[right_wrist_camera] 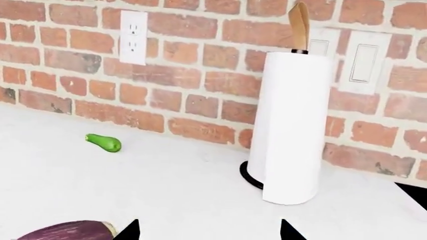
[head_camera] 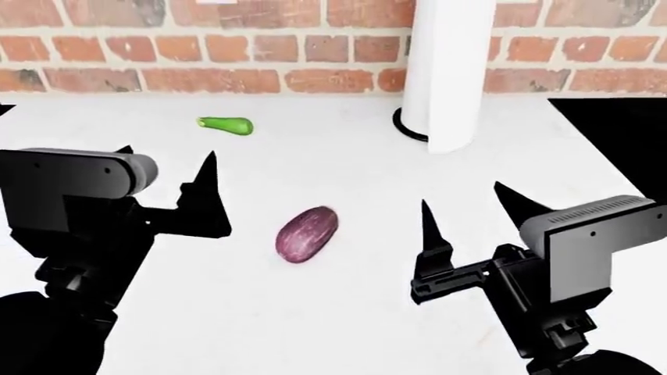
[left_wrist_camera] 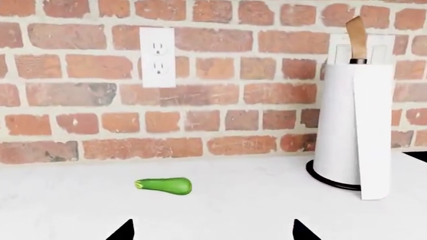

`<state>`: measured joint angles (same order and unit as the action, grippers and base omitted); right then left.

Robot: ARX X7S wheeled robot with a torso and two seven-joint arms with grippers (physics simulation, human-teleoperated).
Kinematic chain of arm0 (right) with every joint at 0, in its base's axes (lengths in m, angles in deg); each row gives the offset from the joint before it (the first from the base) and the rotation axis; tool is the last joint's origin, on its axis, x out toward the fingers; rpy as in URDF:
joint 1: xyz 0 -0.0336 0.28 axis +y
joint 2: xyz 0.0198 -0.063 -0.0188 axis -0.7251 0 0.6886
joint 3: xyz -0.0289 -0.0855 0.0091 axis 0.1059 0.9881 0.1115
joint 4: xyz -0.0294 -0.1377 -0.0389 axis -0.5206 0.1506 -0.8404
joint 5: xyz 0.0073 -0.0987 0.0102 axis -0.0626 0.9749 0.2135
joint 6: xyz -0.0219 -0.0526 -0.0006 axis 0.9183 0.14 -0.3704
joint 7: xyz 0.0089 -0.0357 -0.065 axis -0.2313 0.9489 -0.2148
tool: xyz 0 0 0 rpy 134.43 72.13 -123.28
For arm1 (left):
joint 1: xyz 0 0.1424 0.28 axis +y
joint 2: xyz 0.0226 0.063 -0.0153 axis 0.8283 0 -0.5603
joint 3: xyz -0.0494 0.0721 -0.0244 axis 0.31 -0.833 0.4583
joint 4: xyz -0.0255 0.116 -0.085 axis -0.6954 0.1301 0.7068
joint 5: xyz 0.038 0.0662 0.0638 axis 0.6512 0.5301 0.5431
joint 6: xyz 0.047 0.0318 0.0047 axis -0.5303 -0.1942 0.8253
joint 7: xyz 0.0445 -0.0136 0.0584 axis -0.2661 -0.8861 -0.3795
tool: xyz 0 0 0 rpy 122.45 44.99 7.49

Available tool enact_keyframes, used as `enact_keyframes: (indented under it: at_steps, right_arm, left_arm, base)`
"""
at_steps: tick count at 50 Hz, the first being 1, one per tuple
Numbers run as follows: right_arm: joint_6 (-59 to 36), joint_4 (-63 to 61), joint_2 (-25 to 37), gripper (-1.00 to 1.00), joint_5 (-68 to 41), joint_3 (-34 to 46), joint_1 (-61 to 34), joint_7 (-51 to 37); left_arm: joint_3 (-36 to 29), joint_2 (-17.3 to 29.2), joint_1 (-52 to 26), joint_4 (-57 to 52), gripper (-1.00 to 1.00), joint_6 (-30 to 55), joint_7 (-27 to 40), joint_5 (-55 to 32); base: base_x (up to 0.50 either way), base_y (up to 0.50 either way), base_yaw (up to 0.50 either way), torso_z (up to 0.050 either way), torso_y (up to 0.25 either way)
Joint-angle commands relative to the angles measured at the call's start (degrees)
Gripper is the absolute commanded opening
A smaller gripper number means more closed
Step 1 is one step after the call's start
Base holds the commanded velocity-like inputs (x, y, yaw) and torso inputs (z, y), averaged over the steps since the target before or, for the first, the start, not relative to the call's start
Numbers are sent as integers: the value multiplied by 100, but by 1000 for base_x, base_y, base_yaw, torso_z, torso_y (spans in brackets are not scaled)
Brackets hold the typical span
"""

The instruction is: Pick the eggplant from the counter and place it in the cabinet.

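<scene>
both your grippers sit lowest in the head view, nearest you: the left gripper hangs over the counter on one side, the right gripper on the other, and each has its prongs spread wide with nothing between them. neither one touches anything.

between them lies the eggplant, purple and streaked, resting flat on the white top, a bit nearer your left claw than your right. in the right wrist view you catch only a sliver of it at the frame's edge, the eggplant just beside the near fingertip.

further back, the green vegetable sits well apart from it, close to the brick wall, and the paper towel roll stands upright on its dark base by that wall. leave both alone.

you're at the very start here, i'd say: the approach, with no grasp made yet. no cabinet shows in any view, so that leg comes later. next move, as i read it, calls for swinging one open claw over the eggplant, lining the prongs across its narrow width, then lowering so they straddle it before you close.
</scene>
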<state>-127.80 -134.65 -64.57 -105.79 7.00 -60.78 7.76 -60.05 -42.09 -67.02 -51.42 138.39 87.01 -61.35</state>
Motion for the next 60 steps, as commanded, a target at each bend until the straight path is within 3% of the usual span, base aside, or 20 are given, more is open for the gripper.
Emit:
enact_keyframes:
  at_steps: [1,5,22,25,27,28,30,34,35,37,42,50,54,56,60]
  right_arm:
    - [-326,-115,-203,100,-701,-539,-42,266]
    - [-543,-53,-293,100,-1263,-919,-106,597]
    - [-913,144,-232,100,-1467,-848,-351,397]
    - [-1409,227,-142,100,-1570,-727,-651,271]
    - [-2400,103,-191,100,-1907,-833,-1305,97]
    - [-2549,223,-64,100,-2501,-864,-1545,-359]
    - [-2547,1056,624,100,-4220,-584,-2430,-2078]
    - [-2310,2628,1387,100,-7658,1009,-4323,-5481]
    - [-2304,2895,1457,100,-8290,1346,-4680,-5677]
    - [-2478,3401,1543,100,-8440,2084,-5410,-5788]
    - [-2522,3897,1634,100,-6874,4238,-6484,-4119]
    - [-2318,4674,1307,100,-4782,6778,-8222,-1436]
    - [-1781,4981,1107,100,-3775,7855,-9136,-117]
    - [-1272,4846,1045,100,-2903,8901,-9598,497]
    - [-401,4816,971,100,-1986,9801,-9870,963]
  left_arm:
    - [185,-23,-82,-24,100,114,111,-121]
    - [341,-58,-114,-45,100,141,160,-176]
    - [137,-5,-58,105,100,-80,213,-188]
    - [105,28,-23,160,100,-136,211,-168]
    - [128,53,-53,163,100,-84,228,-194]
    - [147,62,-75,151,100,-44,241,-216]
    - [126,96,-135,179,100,29,262,-239]
    - [23,161,-242,288,100,100,298,-237]
    - [1,175,-257,320,100,100,303,-232]
    - [-25,196,-268,360,100,92,312,-226]
    - [-143,220,-163,439,100,-78,301,-171]
    - [-210,286,-142,527,100,-156,298,-166]
    - [-250,303,-77,623,100,-302,260,-128]
    - [-250,313,-55,648,100,-347,246,-124]
    - [-262,334,-30,679,100,-383,261,-110]
  base:
    - [465,293,0,0,0]
    - [463,188,0,0,0]
    - [231,0,0,0,1]
    - [60,0,0,0,0]
    - [0,0,0,0,0]
    - [0,0,0,0,0]
    - [0,0,0,0,0]
    - [0,0,0,0,0]
    - [0,0,0,0,0]
    - [0,0,0,0,0]
    - [0,0,0,0,0]
    - [0,0,0,0,0]
    - [0,0,0,0,0]
    - [0,0,0,0,0]
    - [0,0,0,0,0]
